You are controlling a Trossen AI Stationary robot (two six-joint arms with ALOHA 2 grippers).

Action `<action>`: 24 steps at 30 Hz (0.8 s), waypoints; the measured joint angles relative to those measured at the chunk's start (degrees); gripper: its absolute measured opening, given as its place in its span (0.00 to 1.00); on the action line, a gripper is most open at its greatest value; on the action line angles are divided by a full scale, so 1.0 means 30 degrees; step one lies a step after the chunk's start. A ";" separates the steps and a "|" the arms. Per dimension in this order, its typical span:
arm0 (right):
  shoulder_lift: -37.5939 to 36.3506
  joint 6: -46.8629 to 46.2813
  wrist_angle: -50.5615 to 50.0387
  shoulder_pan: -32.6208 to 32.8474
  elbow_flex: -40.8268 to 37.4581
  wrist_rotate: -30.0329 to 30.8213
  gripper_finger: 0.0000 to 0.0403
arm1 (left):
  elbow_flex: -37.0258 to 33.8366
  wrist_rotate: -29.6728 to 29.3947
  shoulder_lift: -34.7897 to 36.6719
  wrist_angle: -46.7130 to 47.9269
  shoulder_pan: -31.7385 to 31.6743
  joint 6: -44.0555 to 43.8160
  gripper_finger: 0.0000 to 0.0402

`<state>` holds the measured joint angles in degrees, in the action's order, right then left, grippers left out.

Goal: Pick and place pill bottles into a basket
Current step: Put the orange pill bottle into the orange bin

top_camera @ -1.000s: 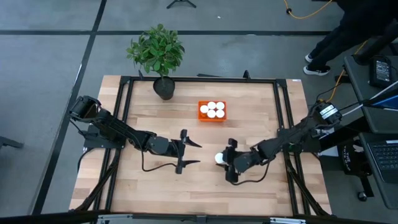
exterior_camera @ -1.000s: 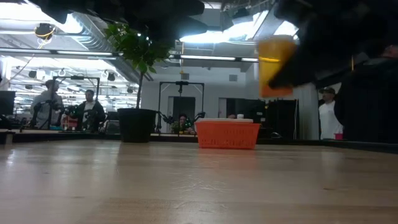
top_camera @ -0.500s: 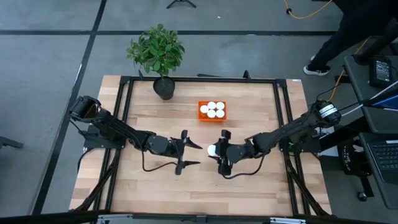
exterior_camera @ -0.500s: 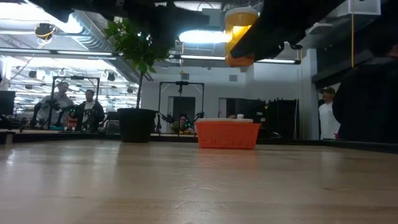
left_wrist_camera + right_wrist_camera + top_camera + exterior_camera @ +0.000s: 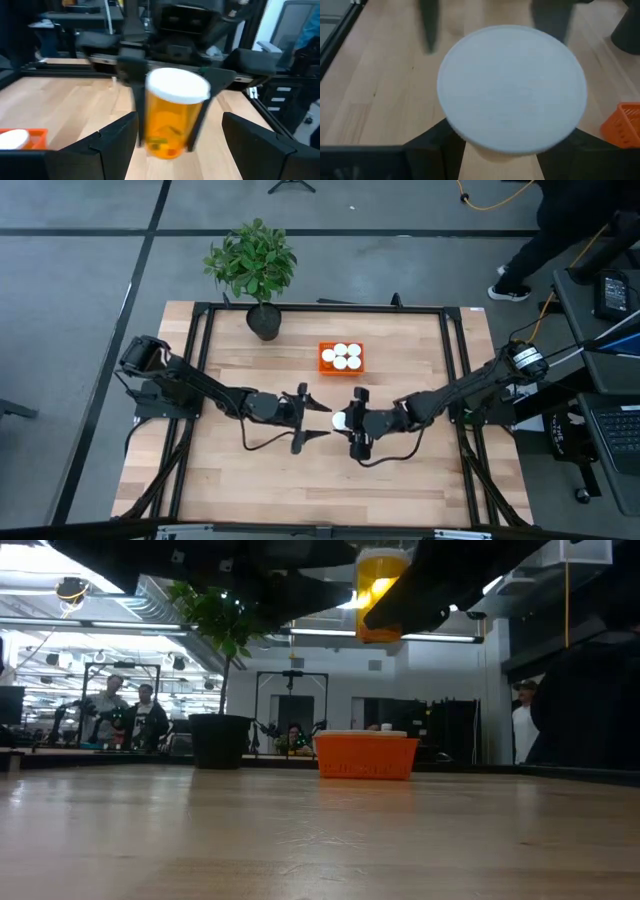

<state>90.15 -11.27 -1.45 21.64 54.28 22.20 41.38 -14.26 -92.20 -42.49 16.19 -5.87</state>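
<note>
Right gripper (image 5: 345,423) has carried the sixth bottle (image 5: 340,421) off the table toward centre, jaws clamped on its orange body, held upright in mid-air. My left gripper (image 5: 318,422) has slid in to face it, jaws wide and empty. Looks like a handover; basket (image 5: 341,370) holds five.

Orange pill bottle (image 5: 172,120) with white cap, upright, pinched between the right gripper's fingers (image 5: 137,107), orange basket (image 5: 341,358) beyond holding five white-capped bottles (image 5: 341,355)

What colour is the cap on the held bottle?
White cap, clearest in the left wrist view.
</note>
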 joint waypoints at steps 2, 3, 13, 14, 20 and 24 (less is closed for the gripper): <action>0.0000 0.0000 0.0012 -0.0057 0.0000 0.0007 0.49 | 0.0375 0.0177 -0.0483 0.0086 0.0005 0.0062 0.70; 0.0000 0.0006 0.0035 -0.0089 0.0000 0.0013 0.49 | 0.0595 0.0228 -0.0736 0.0169 0.0015 0.0241 0.70; -0.0007 0.0117 -0.0072 -0.0144 0.0000 0.0007 0.49 | 0.1880 -0.0208 -0.1765 0.0224 -0.0335 0.1158 0.70; -0.0007 0.0230 -0.0077 -0.0144 0.0000 0.0007 0.49 | 0.1880 -0.0211 -0.1762 0.0267 -0.0335 0.1158 0.70; -0.0007 0.0426 0.0068 -0.0144 0.0000 0.0007 0.49 | 0.1873 -0.0196 -0.1765 0.0616 -0.0393 0.0766 0.70; -0.0007 0.0423 0.0155 -0.0144 0.0000 0.0007 0.49 | 0.1873 -0.0211 -0.1759 0.0659 -0.0558 0.0701 0.70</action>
<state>90.13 -10.00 -0.99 21.21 54.28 22.22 47.00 -14.90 -97.47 -40.51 14.51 -3.77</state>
